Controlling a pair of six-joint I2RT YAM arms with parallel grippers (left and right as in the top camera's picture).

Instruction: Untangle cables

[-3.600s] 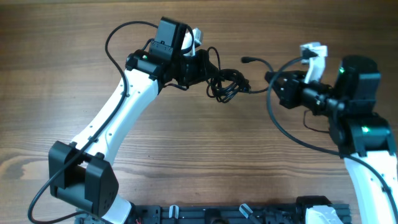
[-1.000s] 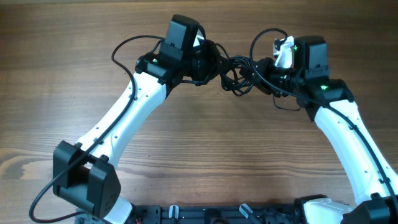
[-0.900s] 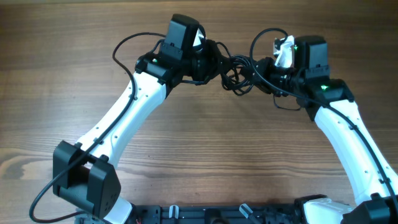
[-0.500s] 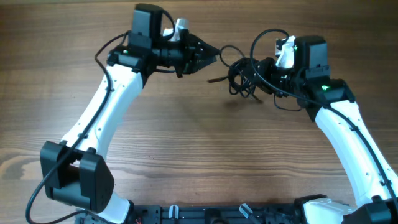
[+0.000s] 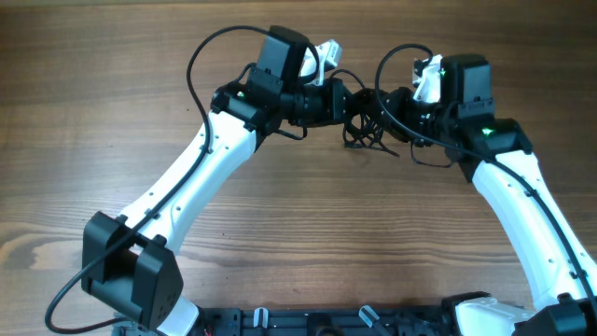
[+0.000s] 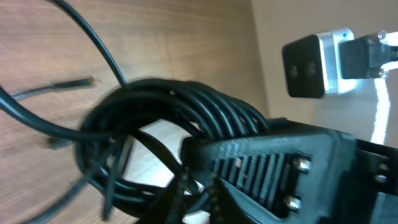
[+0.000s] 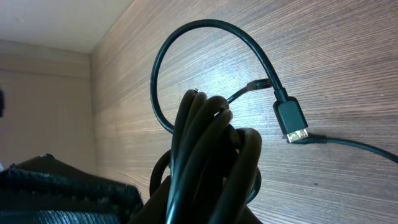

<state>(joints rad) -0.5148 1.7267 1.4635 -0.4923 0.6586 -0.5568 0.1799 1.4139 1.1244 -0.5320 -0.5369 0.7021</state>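
A: What is noted nearest the bases?
B: The left arm (image 5: 191, 191) and right arm (image 5: 518, 205) are seen rising from the near edge of the tabletop (image 5: 317, 252) and bending inward toward its far side.

A: And at the arm ends?
B: The left gripper (image 5: 338, 99) and right gripper (image 5: 399, 107) are found facing each other. The cables (image 5: 367, 123) are bunched between them in one black tangle.

A: Right jaws?
B: Closed on the cables. In the right wrist view the thick coil is seen standing straight out of the jaws, its lower end lost behind the dark finger.

A: Left jaws?
B: Cannot be told. In the left wrist view one ribbed finger (image 6: 280, 168) is seen lying against the coil. The other is hidden, so no grip is confirmed.

A: Beyond the coil?
B: One strand is seen arching off the bundle in a loop and ending in a flat plug (image 7: 291, 121). Whether the plug touches the wood cannot be told. A blurred loose end (image 6: 68, 84) is recorded past the coil, over the tabletop.
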